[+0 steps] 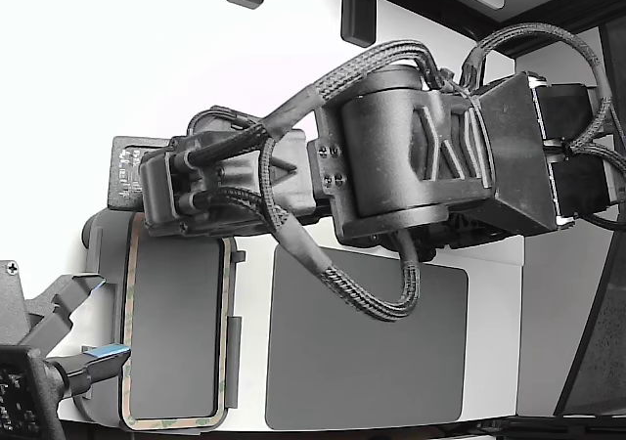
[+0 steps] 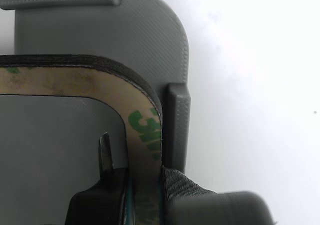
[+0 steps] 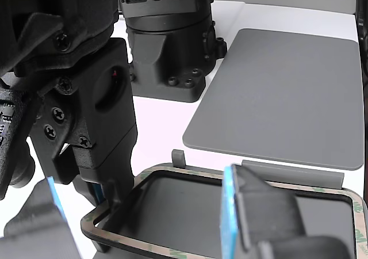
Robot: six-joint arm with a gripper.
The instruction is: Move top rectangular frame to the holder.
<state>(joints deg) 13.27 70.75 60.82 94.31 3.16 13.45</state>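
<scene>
One frame [image 1: 176, 422] lies in the light grey holder [image 1: 98, 240] at the exterior view's left, the gripper [image 2: 145, 185] with its jaws clenched on the frame's border; the dark mat [image 1: 367, 362] lies right on the white surface [image 1: 494, 323].

We see the top rectangular frame [image 1: 176, 334], a thin flat rounded rectangle with a narrow beige border that carries green marks, lying flat inside the holder [image 1: 98, 254] at the exterior view's left. The holder [image 2: 125, 30] is a light grey tray with small raised tabs at its edges. In the wrist view the frame's [image 2: 100, 80] rounded corner sits just beside one tab.
</scene>
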